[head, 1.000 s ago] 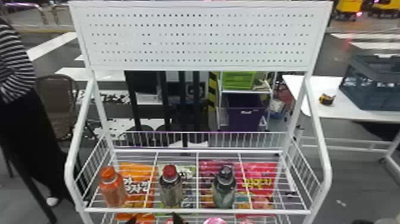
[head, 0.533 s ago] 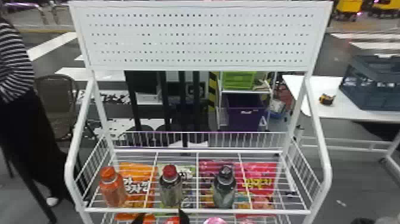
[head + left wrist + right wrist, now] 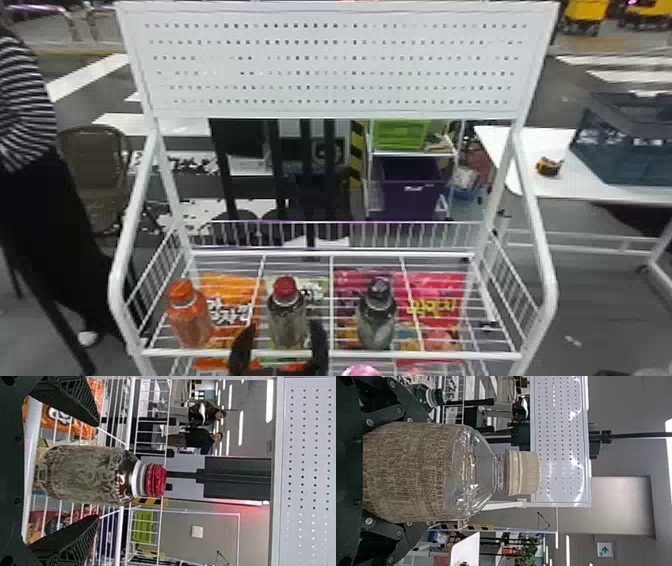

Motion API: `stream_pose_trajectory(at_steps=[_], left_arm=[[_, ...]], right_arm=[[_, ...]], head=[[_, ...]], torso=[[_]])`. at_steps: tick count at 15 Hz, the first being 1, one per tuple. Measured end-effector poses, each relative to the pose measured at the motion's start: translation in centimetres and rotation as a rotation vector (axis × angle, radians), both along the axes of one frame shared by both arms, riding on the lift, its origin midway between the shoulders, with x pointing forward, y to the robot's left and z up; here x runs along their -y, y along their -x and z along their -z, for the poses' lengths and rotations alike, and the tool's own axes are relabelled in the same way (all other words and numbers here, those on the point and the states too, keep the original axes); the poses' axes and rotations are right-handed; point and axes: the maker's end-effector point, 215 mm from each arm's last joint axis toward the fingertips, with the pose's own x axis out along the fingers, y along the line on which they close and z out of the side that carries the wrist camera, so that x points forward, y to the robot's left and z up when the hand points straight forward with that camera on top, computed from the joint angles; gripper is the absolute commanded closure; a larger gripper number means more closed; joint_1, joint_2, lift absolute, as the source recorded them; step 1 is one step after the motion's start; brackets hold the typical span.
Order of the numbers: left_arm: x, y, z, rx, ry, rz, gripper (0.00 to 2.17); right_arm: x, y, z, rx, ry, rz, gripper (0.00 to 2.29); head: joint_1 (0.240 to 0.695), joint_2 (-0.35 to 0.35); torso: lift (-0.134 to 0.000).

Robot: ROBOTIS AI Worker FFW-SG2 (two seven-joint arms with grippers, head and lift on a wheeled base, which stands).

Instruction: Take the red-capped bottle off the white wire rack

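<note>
My left gripper stands open at the front rail of the white wire rack, one finger to each side of the red-capped bottle as seen from the head. In the left wrist view, the red-capped bottle stands upright on the wires, with gaps between it and both fingers of the left gripper; how deep it sits between them I cannot tell. The right gripper is shut on a clear bottle with a cream cap and a printed label.
On the same shelf, an orange-capped bottle stands to the left and a dark-capped bottle to the right. Snack bags lie beneath the shelf wires. A white perforated panel rises above, and side rails flank the shelf.
The left gripper has come up from the bottom edge of the head view and shifted right, bringing its open fingers in line with the red-capped bottle. The bottles on the shelf have not moved.
</note>
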Motion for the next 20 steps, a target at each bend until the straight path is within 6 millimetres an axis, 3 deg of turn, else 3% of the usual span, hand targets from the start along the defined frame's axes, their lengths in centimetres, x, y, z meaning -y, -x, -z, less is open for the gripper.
stream_pose_trajectory(at_steps=[8,9,10,11,12,16,20], left_arm=[[-0.9,-4.2,1.0,-0.029,-0.032,-0.004,0.1],[-1.0,-4.7,1.1,-0.032,-0.038,0.002,0.27],[-1.0,-5.2,1.1,-0.032,-0.042,0.006,0.95],[-1.1,-5.5,1.0,-0.033,-0.042,0.008,1.8],[-1.1,-5.7,0.9,-0.032,-0.04,0.01,2.01],[-0.5,-5.4,0.2,-0.036,-0.03,0.027,2.01],[0.2,-2.6,-2.8,-0.015,-0.011,0.049,2.01]], right_arm=[[0.0,-0.2,0.1,0.002,-0.001,0.0,0.84],[0.0,-0.2,0.1,0.001,-0.001,0.001,0.84],[0.0,-0.2,0.1,0.0,-0.001,0.001,0.84],[0.0,-0.2,0.2,-0.001,-0.001,0.001,0.84],[0.0,-0.2,0.2,-0.003,0.0,0.001,0.84],[0.0,-0.4,0.3,-0.009,0.001,0.001,0.84],[0.0,-0.5,0.5,-0.015,0.002,0.002,0.84]], head=[[0.499,0.0],[0.499,0.0],[0.499,0.0],[0.499,0.0],[0.499,0.0],[0.499,0.0],[0.499,0.0]], torso=[[0.0],[0.0],[0.0],[0.0],[0.0],[0.0],[0.0]])
